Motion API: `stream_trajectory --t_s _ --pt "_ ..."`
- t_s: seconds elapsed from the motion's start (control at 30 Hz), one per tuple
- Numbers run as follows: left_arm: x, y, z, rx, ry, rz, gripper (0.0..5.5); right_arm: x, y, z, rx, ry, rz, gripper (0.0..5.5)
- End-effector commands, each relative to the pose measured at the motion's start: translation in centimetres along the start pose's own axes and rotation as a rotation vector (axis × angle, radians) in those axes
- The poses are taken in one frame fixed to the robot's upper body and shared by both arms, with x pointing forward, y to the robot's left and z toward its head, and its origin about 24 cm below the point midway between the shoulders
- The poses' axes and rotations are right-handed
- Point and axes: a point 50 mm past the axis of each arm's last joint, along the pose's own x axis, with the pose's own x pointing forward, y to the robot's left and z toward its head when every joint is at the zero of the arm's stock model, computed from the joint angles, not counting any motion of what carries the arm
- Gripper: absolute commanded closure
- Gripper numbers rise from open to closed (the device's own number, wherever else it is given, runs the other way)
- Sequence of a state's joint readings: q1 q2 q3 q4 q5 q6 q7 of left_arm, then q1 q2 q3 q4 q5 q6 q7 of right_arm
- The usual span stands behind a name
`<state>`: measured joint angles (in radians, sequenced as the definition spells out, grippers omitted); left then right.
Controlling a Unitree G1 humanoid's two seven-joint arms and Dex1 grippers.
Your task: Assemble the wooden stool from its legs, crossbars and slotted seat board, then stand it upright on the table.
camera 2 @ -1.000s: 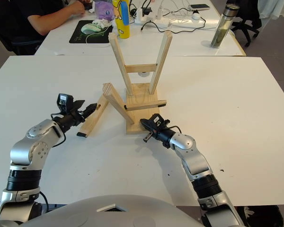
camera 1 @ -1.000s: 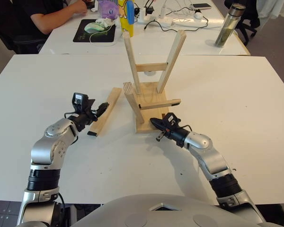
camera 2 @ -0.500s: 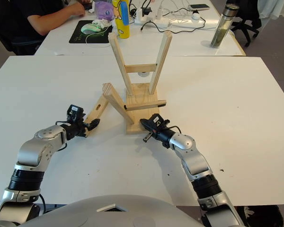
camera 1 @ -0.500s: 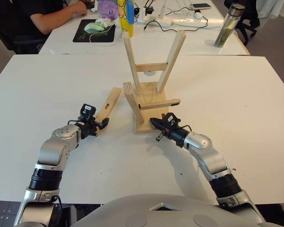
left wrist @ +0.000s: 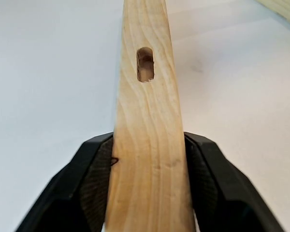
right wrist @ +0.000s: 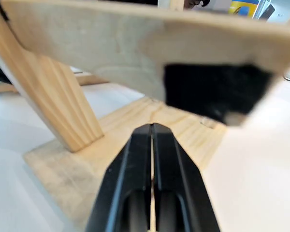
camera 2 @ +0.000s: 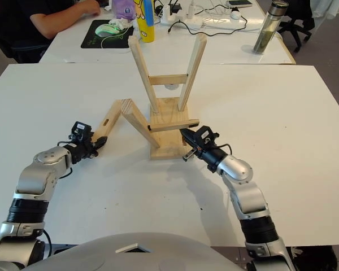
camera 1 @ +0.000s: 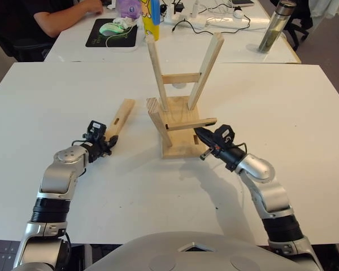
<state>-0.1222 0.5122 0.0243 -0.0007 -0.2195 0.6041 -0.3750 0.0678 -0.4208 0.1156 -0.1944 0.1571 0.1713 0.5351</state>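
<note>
On the white table, the half-built stool sits upside down: seat board flat, two legs braced upright, a third leg leaning, its crossbar ending free. Beside it lies the loose leg, its near end clamped by the left gripper. The right gripper, fingers pressed together on nothing, sits close by that free crossbar end. A nudge there could tip the leaning leg from its slot, and a leg held by its end may swing or slip when lifted.
</note>
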Motion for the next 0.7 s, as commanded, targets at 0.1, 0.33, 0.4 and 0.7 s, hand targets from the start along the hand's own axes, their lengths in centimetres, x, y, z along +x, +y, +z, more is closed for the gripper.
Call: stream_trajectory --t_s 0.1,0.33,0.4,0.7 --pt "-0.4 2.8 6.2 0.102 -0.246 0.129 3.44 -1.0 -1.1 -4.3 0.0 0.239 -0.057 5.5" --pt "-1.2 3.2 10.3 0.22 -0.429 0.169 3.44 -0.2 1.9 -4.5 0.054 0.219 0.1 5.5" --pt "-1.5 3.2 11.2 0.23 -0.471 0.163 3.44 0.1 2.1 -4.3 0.047 0.206 0.111 5.5" --pt "-4.1 2.4 15.9 0.264 -0.744 0.1 3.44 -0.6 -2.3 -3.9 -0.033 0.234 -0.077 5.5"
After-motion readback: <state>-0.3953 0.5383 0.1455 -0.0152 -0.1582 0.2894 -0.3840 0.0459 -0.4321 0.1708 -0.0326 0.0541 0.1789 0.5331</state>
